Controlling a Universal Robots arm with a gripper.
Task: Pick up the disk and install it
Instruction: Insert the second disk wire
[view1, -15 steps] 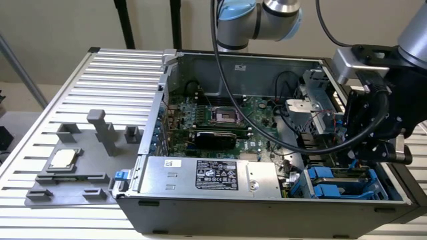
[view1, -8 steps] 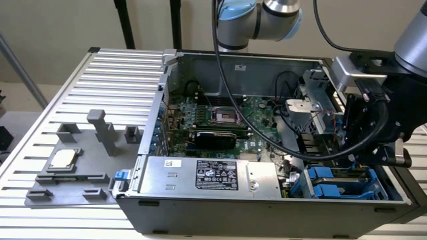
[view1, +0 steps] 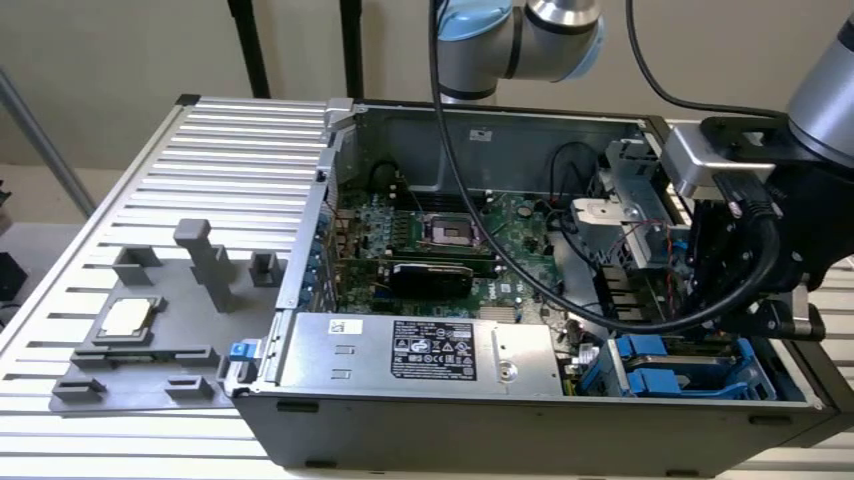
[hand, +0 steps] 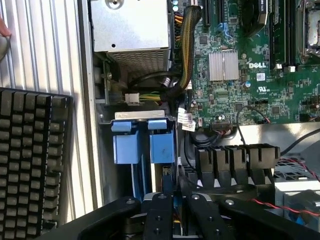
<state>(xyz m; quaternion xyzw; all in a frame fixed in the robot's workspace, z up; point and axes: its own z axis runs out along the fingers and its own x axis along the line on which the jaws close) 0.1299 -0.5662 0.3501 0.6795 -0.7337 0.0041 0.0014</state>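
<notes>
While I watch from the exterior view, I count one open computer case (view1: 400, 420) on the slatted worktop (view1: 200, 180), one power-supply box (view1: 427, 355) along its near wall, and one grey fixture (view1: 147, 375) on the exterior view's left carrying one square CPU chip (view1: 127, 318). My one gripper (hand: 169, 210) sits over the drive bay at the case's near corner on the exterior view's right. I see two blue carrier tabs (hand: 144, 142) side by side in the wrist view, just beside the power-supply box. The disk (hand: 169, 187) stands on edge in the bay, its long axis running down into the bay and away from the tabs, with only a thin blue-railed edge showing between the black fingers (hand: 157, 215). My gripper is nearly closed, its fingers flanking that edge; I cannot tell whether they truly clamp it. One keyboard (hand: 30, 160) lies outside the case wall.
</notes>
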